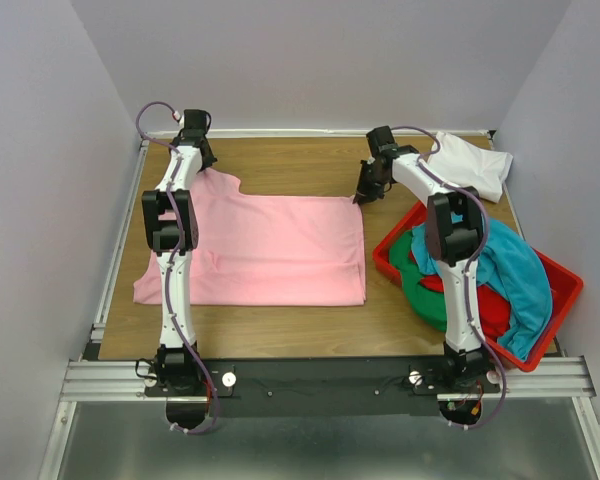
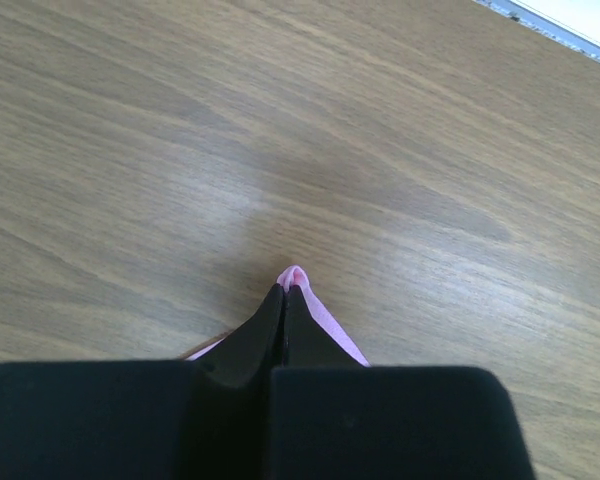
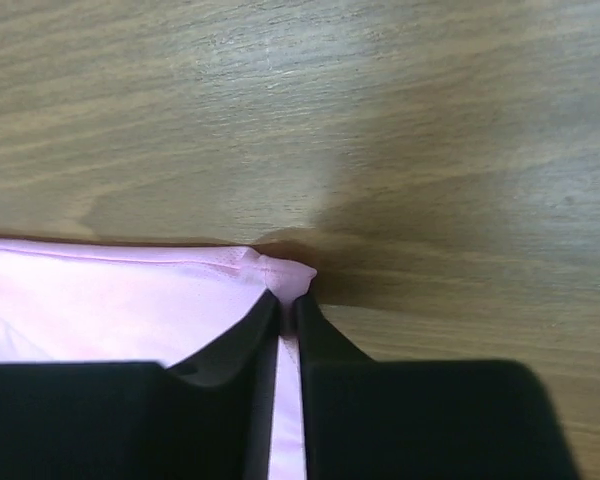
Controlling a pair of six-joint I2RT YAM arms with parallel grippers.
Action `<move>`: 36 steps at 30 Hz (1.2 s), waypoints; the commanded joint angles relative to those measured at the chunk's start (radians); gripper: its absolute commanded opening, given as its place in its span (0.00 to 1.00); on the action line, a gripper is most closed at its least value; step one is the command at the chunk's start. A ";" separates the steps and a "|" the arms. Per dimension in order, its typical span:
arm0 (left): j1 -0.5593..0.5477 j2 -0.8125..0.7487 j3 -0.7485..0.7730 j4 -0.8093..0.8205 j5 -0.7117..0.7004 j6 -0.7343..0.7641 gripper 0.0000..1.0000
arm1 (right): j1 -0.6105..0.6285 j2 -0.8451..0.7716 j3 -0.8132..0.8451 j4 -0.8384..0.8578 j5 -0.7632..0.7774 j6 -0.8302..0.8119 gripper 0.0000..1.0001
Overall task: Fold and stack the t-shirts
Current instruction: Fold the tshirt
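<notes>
Between the closed jaws of the left gripper [image 2: 285,292] a small fold of the light pink t-shirt [image 1: 270,250] was pinched, its tip poking just past the fingertips; beyond that tip lay only bare wooden table [image 2: 280,130]. Between the jaws of the right gripper [image 3: 287,300] a thin strip of the same pink cloth showed, the fingers nearly together and clamped on a hemmed corner; to their left the cloth spread flat along the wood, and ahead of them the table was bare. Seen from above, both grippers sat at the far edge of the pink shirt, one at each far corner, with the shirt lying flat from the jaws back toward the arm bases; to the right of the right jaws stood a red bin [image 1: 565,290] holding a teal t-shirt [image 1: 515,270], a green t-shirt [image 1: 420,290] and a red t-shirt [image 1: 490,305], heaped together; farther off, beyond and to the right of those jaws, a white t-shirt [image 1: 470,165] lay on the table.
</notes>
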 commanded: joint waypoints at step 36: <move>0.036 -0.500 -0.461 0.336 0.299 0.188 0.00 | 0.010 -0.093 0.106 -0.019 0.044 -0.026 0.02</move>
